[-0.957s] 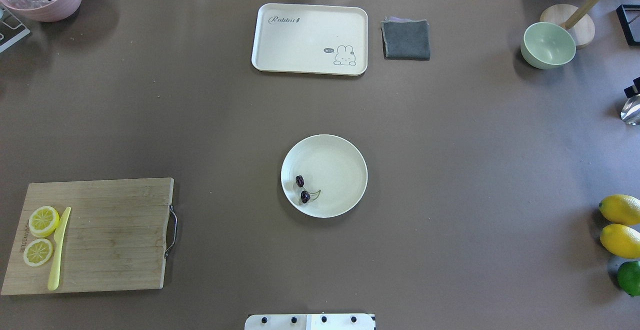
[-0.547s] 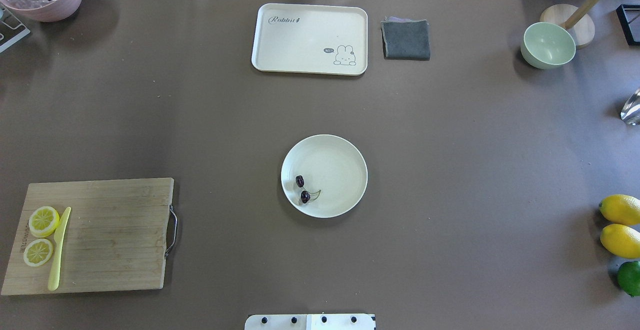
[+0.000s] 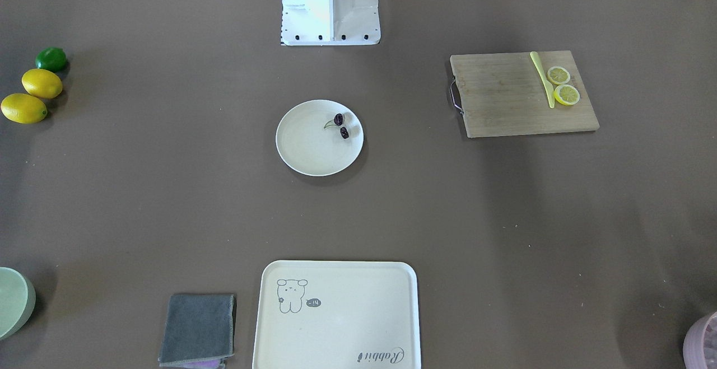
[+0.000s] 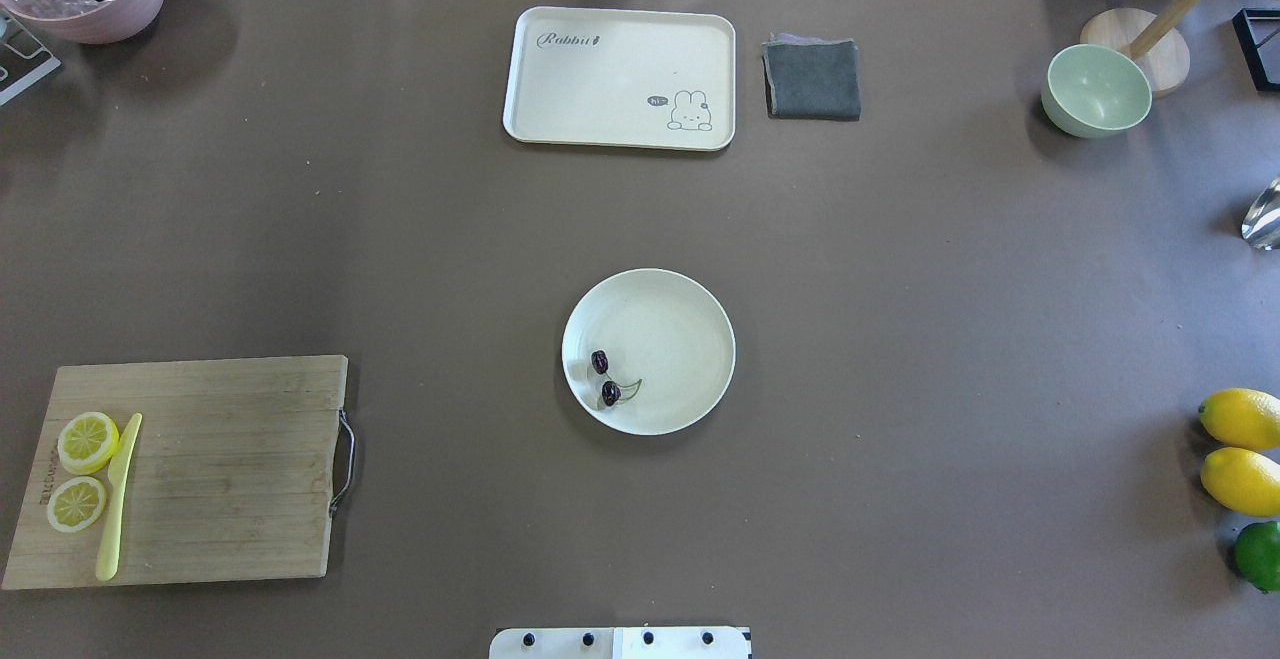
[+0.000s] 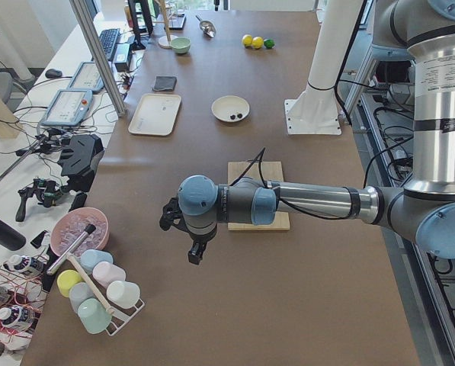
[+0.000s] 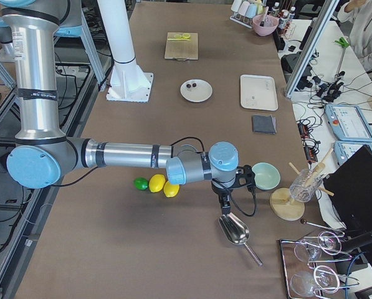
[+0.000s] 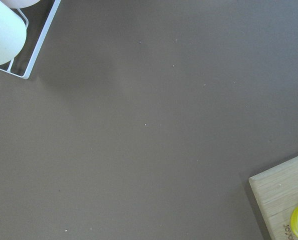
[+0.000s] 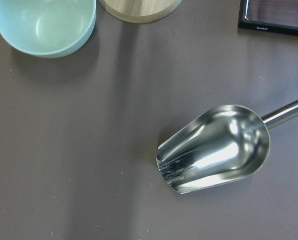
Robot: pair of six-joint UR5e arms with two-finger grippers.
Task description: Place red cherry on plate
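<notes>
The red cherry (image 4: pixel 605 377), a dark pair on a thin green stem, lies inside the round cream plate (image 4: pixel 690 324) at mid-table, near its left rim. It also shows in the front-facing view as the cherry (image 3: pixel 340 125) on the plate (image 3: pixel 308 150). No gripper is near it. My left gripper (image 5: pixel 194 258) hangs over bare table far off beside the cup rack. Just as far from the plate, my right gripper (image 6: pixel 225 208) hovers above a metal scoop. Both show only in the side views, so I cannot tell whether they are open or shut.
A wooden cutting board (image 4: pixel 230 469) with lemon slices (image 4: pixel 87 441) and a yellow knife (image 4: pixel 118 494) lies near left. Far side: the rabbit tray (image 4: pixel 620 74), a grey cloth (image 4: pixel 812 79), a green bowl (image 4: pixel 1096 89). Lemons (image 4: pixel 1240 449) and a lime sit at right, near the scoop (image 8: pixel 216 150).
A dark piece of my right gripper at the overhead view's right edge has slid out of view. Cherry and plate have not moved.
</notes>
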